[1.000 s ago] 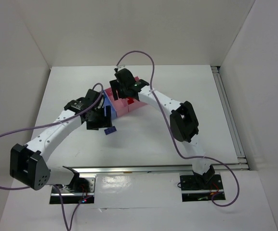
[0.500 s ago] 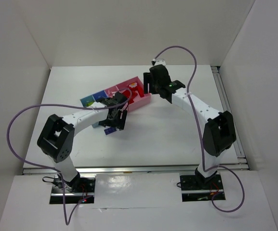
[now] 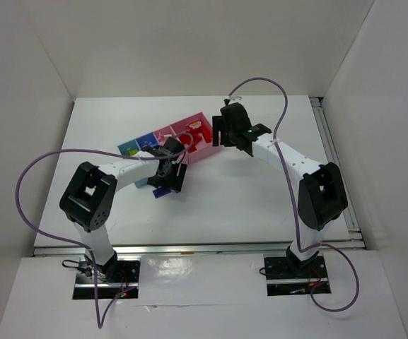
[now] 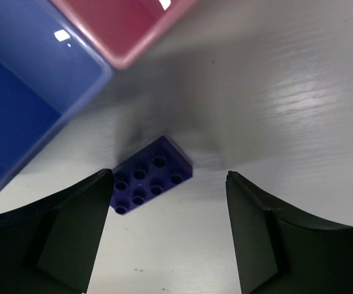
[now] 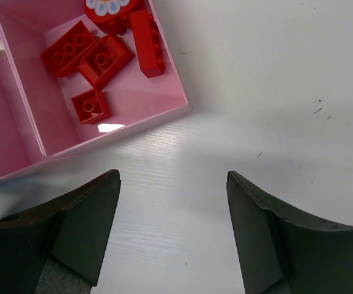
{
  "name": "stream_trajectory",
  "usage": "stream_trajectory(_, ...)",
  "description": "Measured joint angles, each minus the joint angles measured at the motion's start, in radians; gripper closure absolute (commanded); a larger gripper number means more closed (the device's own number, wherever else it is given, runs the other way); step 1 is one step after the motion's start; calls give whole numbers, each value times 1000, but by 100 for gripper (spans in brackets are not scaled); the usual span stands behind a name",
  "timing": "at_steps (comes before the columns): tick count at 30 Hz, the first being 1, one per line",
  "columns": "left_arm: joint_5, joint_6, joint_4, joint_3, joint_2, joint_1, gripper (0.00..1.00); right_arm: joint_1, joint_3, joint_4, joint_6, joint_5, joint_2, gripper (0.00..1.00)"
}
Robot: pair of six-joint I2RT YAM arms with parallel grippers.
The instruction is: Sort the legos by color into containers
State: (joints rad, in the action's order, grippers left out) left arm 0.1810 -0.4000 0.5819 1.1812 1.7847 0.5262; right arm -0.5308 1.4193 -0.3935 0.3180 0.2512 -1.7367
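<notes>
Left claw (image 4: 169, 184) stands open over the purple brick (image 4: 152, 176)
Brick lies flat on the table (image 4: 286, 92) between the fingers (image 4: 72, 233), nearer to one, not gripped.

A robotics lab cell: white panels (image 3: 189, 42) box in a table (image 3: 232, 205) edged with aluminium rail (image 3: 336, 169).
</notes>
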Motion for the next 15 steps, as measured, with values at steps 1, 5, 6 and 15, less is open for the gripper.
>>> stream_trajectory(1, -13, 5, -13, -17, 0, -3, 17, 0, -2, 0, 0, -1, 0, 23)
stream_trajectory(5, -60, 3, -26, -50, 8, -14, 23, 0, -9, 5, 3, 0, 0, 23)
stream_trajectory(6, -64, 1, -30, -50, 8, -15, 23, 0, -11, 7, 3, 0, 0, 23)
stream_trajectory(15, -64, -47, -26, -50, 9, 95, 24, 0, -19, 12, 3, 0, 0, 23)
